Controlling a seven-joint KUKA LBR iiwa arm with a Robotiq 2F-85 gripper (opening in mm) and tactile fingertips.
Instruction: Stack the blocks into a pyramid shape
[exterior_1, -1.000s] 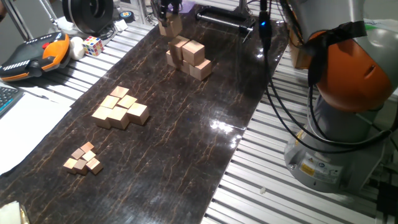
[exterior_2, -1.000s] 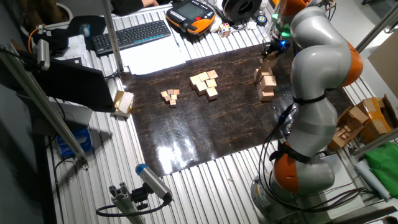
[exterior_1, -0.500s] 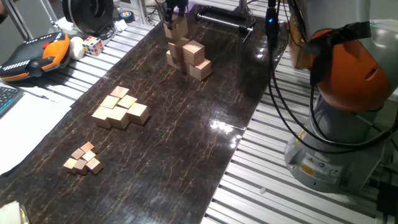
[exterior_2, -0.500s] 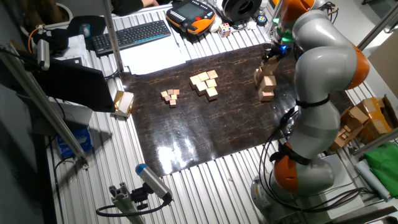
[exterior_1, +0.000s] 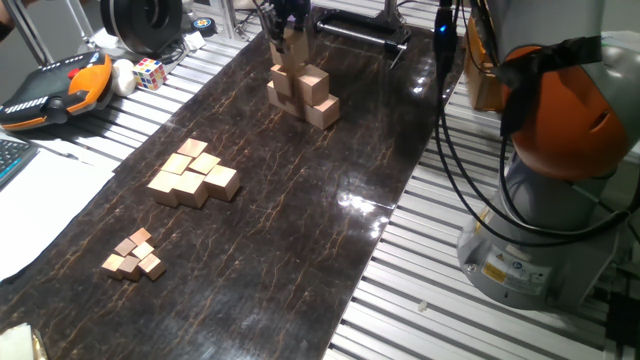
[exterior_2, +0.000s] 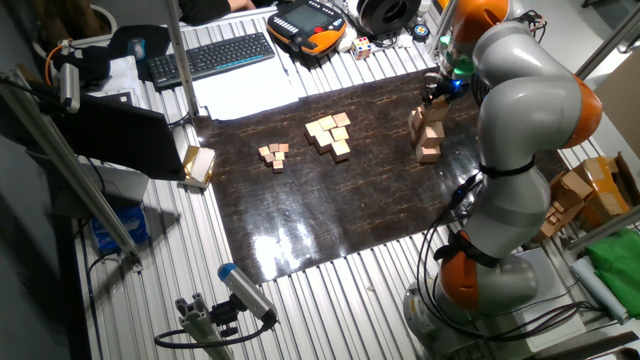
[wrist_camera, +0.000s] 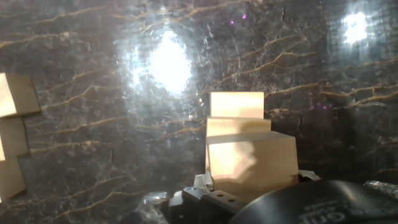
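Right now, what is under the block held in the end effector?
The held block sits over stacked blocks; two block tops show beyond it. Contact is hidden.

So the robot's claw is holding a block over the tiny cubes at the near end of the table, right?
Not quite. One fixed view shows the gripper holding a block over the big-block stack at the far end. The tiny cubes sit untouched.

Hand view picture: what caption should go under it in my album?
The gripper holds a tan block above two more blocks on the dark marbled table.
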